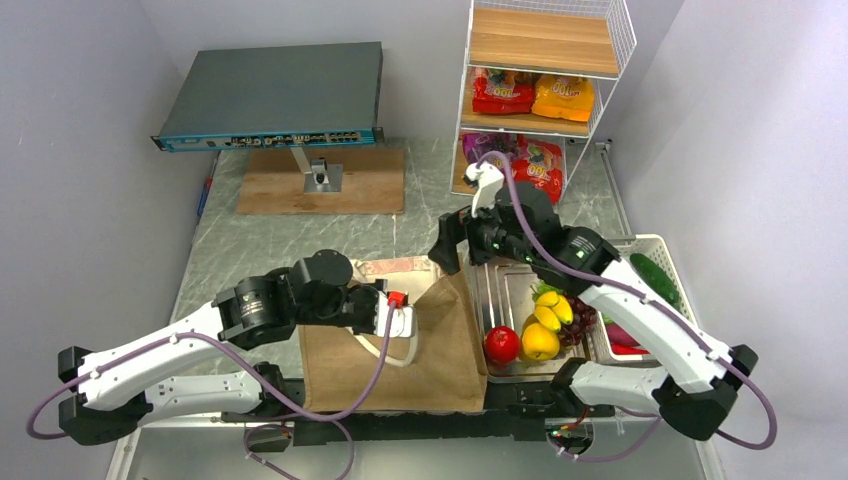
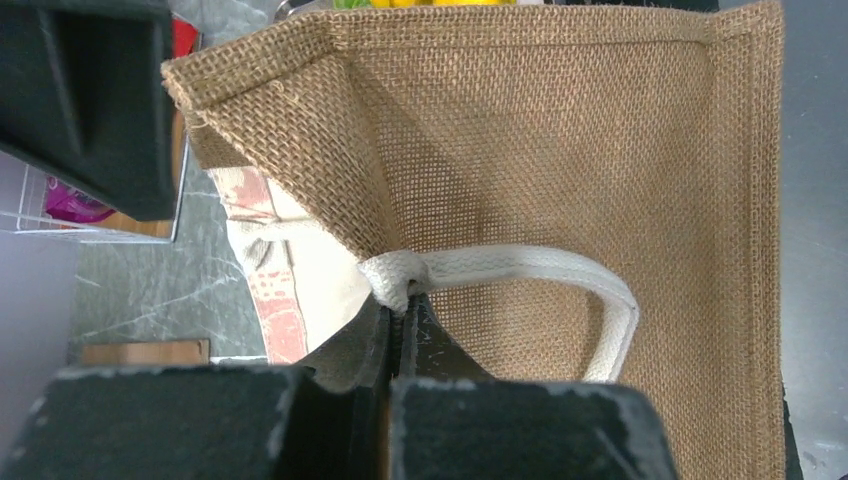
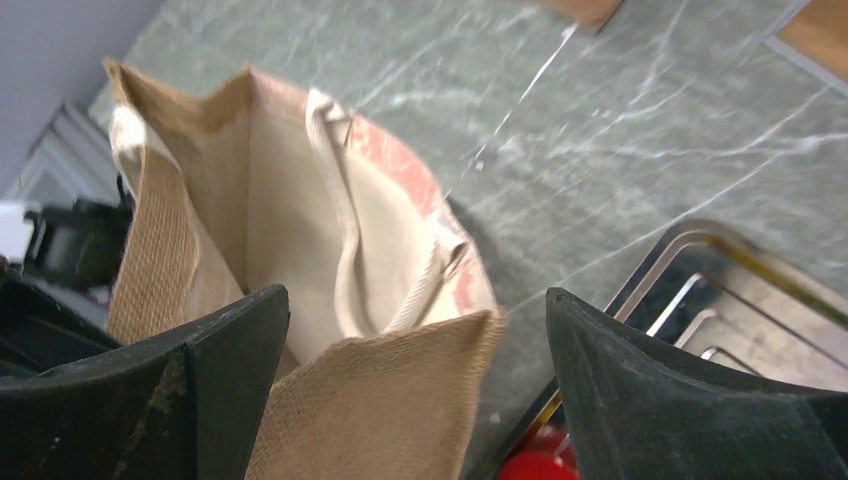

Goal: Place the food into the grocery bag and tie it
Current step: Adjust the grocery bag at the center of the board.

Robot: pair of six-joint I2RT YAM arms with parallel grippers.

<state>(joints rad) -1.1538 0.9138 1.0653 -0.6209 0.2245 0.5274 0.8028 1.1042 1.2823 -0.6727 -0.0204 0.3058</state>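
The grocery bag (image 1: 400,355) sits at the near edge of the table (image 1: 250,250), between the 2 arms. It is a brown woven thing, with its mouth toward the far side and held open. The left gripper (image 2: 398,305) has its fingers pressed together on the cream handle (image 2: 520,265), right at the knot where the strap meets the bag's side. The right gripper (image 3: 415,310) hangs over the open mouth with its fingers (image 3: 210,380) spread wide and nothing between them. From its own camera you look down into the pale lining, where the 2nd handle (image 3: 335,210) droops inside.

The food I can see sits outside the bag. Just to the right, a metal tray (image 1: 505,285) carries a red apple (image 1: 502,345), an orange fruit (image 1: 540,343), bananas (image 1: 553,308) and dark grapes (image 1: 583,318). The white basket (image 1: 668,248) beside the tray holds a cucumber (image 1: 655,275). At the far side a wire rack (image 1: 620,40) shelves the snack packets — a red packet (image 1: 503,92) and an orange packet (image 1: 563,97) side by side, with more on the shelf below.

Far left, a flat grey box (image 1: 270,95) stands on a mount over a wooden board (image 1: 322,180).
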